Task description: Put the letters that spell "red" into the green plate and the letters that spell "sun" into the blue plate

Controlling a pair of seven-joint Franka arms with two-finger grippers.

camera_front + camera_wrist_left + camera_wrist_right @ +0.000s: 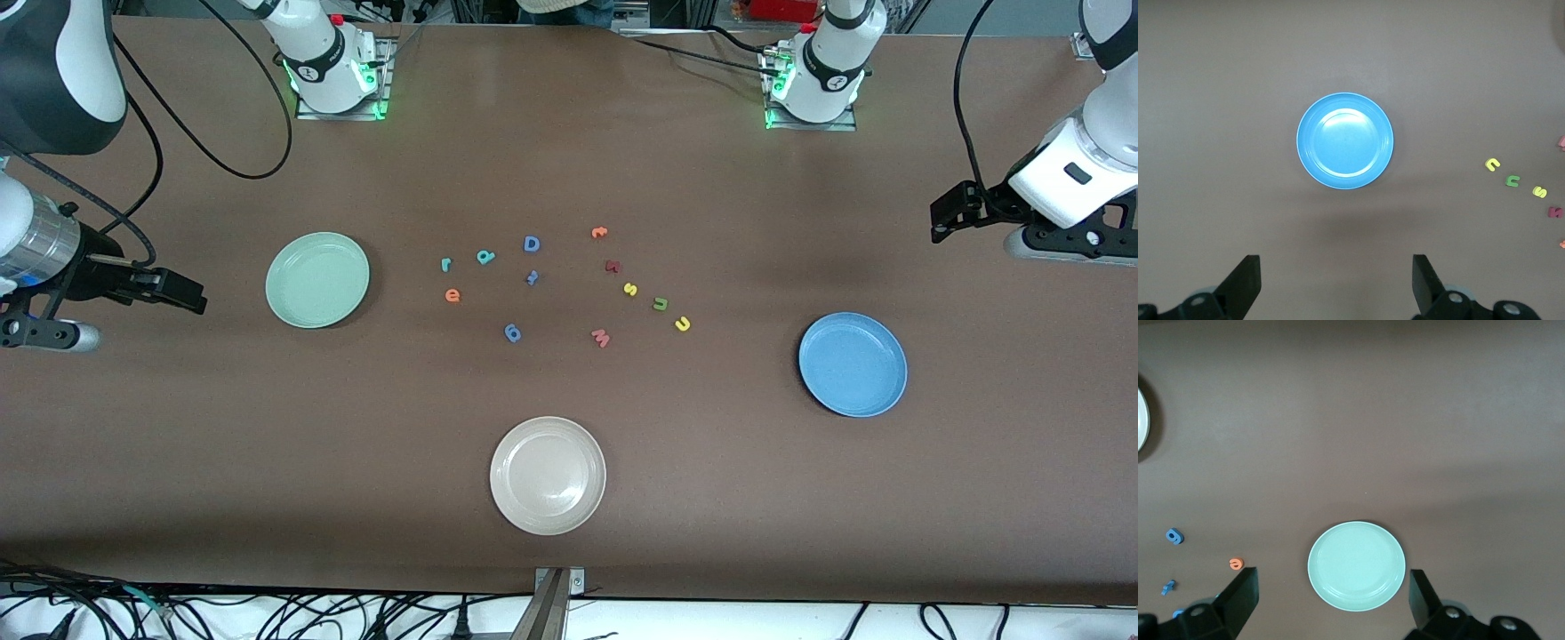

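Note:
The green plate (316, 280) (1357, 565) lies toward the right arm's end of the table, the blue plate (853, 364) (1345, 141) toward the left arm's end; nothing lies in either. Between them lie the loose letters: teal r (445, 264), teal d (485, 257), orange e (452, 295) (1236, 564), yellow s (630, 289) (1539, 192), olive n (660, 304) (1513, 181) and yellow u (683, 324) (1492, 164). My right gripper (197, 300) (1333, 587) hangs open above the table by the green plate. My left gripper (938, 222) (1337, 277) hangs open above the table's end by the blue plate.
A cream-white plate (548, 476) sits nearest the front camera. Among the letters lie a blue D (531, 244), two small blue pieces (532, 277) (512, 332), an orange t (599, 233), a dark red letter (612, 265) and a pink w (601, 337).

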